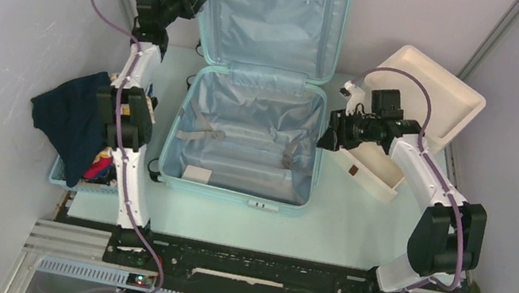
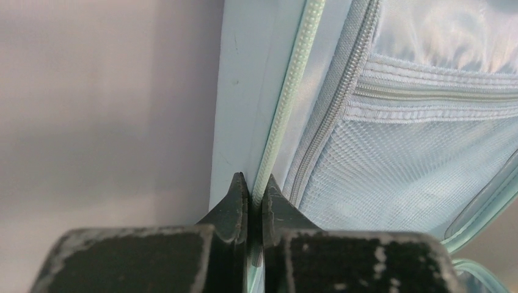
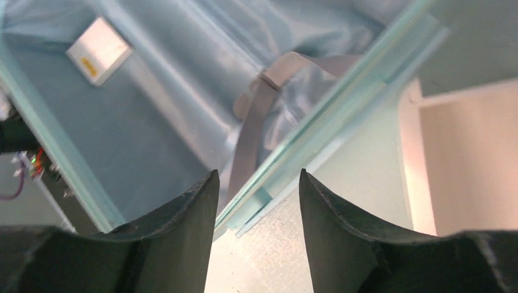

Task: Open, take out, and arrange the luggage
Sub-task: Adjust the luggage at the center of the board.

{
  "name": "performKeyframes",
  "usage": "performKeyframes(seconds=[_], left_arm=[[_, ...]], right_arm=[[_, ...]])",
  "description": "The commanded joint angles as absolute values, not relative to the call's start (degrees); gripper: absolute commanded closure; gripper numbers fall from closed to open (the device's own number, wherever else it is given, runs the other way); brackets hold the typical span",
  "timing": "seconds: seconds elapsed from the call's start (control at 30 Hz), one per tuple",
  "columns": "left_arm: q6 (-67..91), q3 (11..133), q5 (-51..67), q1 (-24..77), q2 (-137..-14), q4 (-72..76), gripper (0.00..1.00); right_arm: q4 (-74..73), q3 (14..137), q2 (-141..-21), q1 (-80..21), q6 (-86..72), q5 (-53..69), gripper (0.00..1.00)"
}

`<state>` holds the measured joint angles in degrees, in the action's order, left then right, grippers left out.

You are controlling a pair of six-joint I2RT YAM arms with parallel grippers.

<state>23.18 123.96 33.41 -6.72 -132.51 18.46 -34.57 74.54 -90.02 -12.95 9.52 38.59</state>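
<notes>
The pale mint-blue luggage (image 1: 236,191) lies open in the middle of the table, its lid (image 1: 265,2) standing upright at the back, grey-blue lining and zip pocket showing. The lower half holds only straps and a small white card (image 1: 196,174). My left gripper (image 1: 199,3) is shut on the lid's left edge; in the left wrist view its fingertips (image 2: 237,195) pinch the zip rim (image 2: 287,97). My right gripper (image 1: 325,138) is open and empty, just above the luggage's right rim (image 3: 317,146).
A small blue basket (image 1: 62,174) at the left holds a dark navy garment (image 1: 72,117) and colourful items. A cream-white box (image 1: 442,98) with a brown tab stands at the right, close behind my right gripper. Grey walls enclose the table.
</notes>
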Motion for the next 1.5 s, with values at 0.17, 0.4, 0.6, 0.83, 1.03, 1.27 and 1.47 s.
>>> performKeyframes(seconds=[0.17, 0.4, 0.6, 0.83, 1.03, 1.27, 1.47], left_arm=[[19.8, 106.5, 36.2, -5.3, -112.5, 30.1, 1.00], [19.9, 95.1, 35.5, -4.0, -103.4, 34.2, 1.00], [20.7, 85.6, 34.4, -3.9, -95.0, 36.1, 1.00], [20.8, 76.0, 31.9, -3.8, -85.4, 36.3, 1.00], [22.2, 66.6, 30.4, -3.8, -75.4, 36.2, 1.00], [24.2, 55.5, 28.6, -3.7, -62.3, 32.6, 1.00], [25.7, 47.4, 27.0, -3.7, -50.3, 26.0, 1.00]], right_arm=[[-30.7, 70.9, -89.7, -17.6, -6.7, 18.3, 0.38], [-28.7, 70.3, -93.8, -21.2, -9.5, 15.3, 0.54], [-29.7, 70.9, -96.8, -21.2, -8.3, 9.8, 0.75], [-25.7, 74.8, -95.2, -19.9, -3.5, 10.1, 1.00], [-23.5, 81.2, -97.9, -18.3, 1.0, 10.4, 1.00], [-22.0, 86.8, -104.1, -16.5, 6.6, 11.9, 1.00], [-17.8, 86.8, -105.9, -17.3, 11.0, 16.5, 1.00]])
